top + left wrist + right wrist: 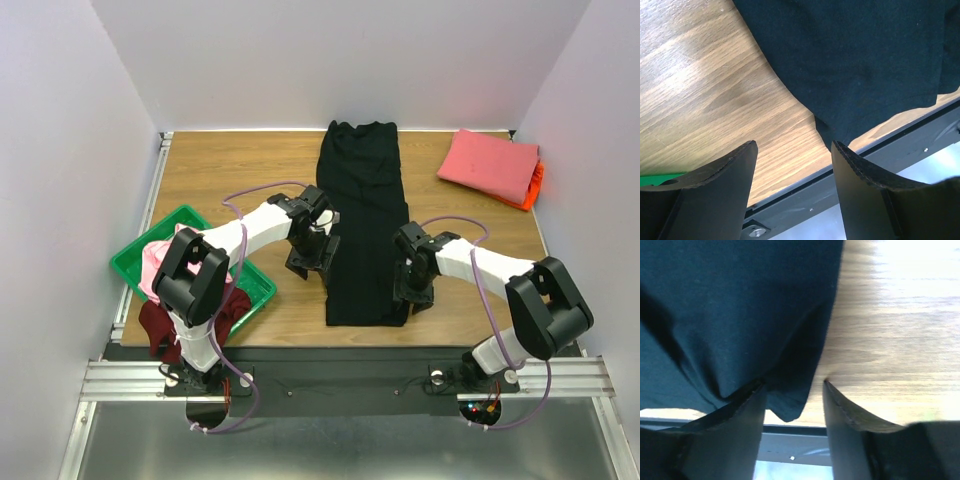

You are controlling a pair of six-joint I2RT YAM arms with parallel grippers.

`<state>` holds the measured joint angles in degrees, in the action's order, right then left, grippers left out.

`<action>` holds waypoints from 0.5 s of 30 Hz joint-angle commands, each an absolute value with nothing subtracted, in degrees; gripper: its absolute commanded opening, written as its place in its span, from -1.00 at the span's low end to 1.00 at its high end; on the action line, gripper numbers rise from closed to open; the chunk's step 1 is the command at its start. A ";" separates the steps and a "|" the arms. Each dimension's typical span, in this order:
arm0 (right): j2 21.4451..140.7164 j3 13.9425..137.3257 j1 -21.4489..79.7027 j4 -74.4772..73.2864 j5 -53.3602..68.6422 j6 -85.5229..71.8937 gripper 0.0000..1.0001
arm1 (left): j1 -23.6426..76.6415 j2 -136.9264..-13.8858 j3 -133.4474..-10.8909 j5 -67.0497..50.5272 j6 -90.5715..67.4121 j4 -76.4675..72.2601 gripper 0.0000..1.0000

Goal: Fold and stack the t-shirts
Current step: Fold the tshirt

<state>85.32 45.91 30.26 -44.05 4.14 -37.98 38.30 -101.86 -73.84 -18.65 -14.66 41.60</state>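
Note:
The large black t-shirt (362,220) lies folded lengthwise as a long strip down the middle of the table, collar at the far end. My left gripper (308,262) is open and empty just left of the strip's near half; in the left wrist view the black cloth (860,60) lies ahead and right of the gripper (795,150). My right gripper (415,290) is open at the strip's near right edge; in its wrist view the shirt's near right corner (740,315) hangs between the gripper's (794,387) spread jaws. A folded coral-pink t-shirt (488,163) lies on an orange one (537,185) at the back right.
A green tray (262,283) sits at the near left holding a light pink t-shirt (155,265); a dark maroon t-shirt (165,320) spills over its near edge. The table's near edge and black rail (880,145) run just behind both grippers. White walls enclose the table.

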 commanded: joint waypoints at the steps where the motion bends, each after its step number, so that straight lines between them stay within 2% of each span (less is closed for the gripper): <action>1: 86.13 44.03 31.20 -42.45 5.27 -38.85 0.03 | 39.20 -100.20 -72.86 -19.42 -15.56 43.16 0.43; 15: 83.50 42.19 31.29 -46.23 6.41 -38.76 -0.62 | 41.66 -97.82 -70.40 -23.55 -16.34 43.85 0.46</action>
<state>83.61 43.62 30.52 -44.82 5.43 -38.98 40.84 -101.38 -71.22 -21.10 -15.57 41.63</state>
